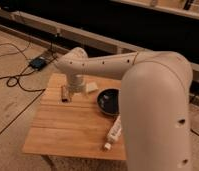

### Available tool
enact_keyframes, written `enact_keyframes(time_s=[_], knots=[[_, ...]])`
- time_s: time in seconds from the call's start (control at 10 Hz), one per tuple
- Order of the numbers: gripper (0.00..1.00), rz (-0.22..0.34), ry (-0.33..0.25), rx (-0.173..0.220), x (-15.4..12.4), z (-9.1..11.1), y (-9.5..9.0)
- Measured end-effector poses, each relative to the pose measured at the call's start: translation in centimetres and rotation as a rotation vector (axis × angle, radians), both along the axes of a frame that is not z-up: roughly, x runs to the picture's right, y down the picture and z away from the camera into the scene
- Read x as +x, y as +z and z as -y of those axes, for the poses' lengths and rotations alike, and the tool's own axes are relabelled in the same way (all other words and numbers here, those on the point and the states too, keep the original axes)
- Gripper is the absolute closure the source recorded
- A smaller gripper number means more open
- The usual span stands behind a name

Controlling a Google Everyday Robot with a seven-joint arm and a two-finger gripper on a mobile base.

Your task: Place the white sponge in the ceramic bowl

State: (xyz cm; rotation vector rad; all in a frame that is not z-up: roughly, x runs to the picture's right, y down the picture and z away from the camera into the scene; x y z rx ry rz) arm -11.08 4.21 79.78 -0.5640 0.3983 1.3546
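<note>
the end effector point(76, 89) hung low over the upper part of the wooden counter point(68, 130), left of centre in the frame, released and gripping nothing. the white sponge point(92, 87) lay on the counter just to its right, between it and the black ceramic bowl point(108, 101), whose right side was hidden by the pale arm point(108, 65). a small dark brown block point(65, 93) lay just left of the end effector, and a white capped tube point(114, 131) lay lower right of the bowl — near the counter's front edge.

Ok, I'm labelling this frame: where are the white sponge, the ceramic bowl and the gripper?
white sponge point(91, 87): camera view, its pale top face.
ceramic bowl point(107, 100): camera view, bare dark inside.
gripper point(75, 92): camera view, its lower end, over the table beside the sponge.
</note>
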Motion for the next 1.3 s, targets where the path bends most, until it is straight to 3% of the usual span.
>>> enact_keyframes(time_s=[0.6, 0.9, 1.3], knots=[[0.35, 0.043, -0.132, 0.11, -0.8, 3.9, 9.6], [0.35, 0.01, -0.179, 0.167, -0.1, 5.0, 13.7], [0.35, -0.058, -0.214, 0.18, 0.8, 4.8, 16.6]])
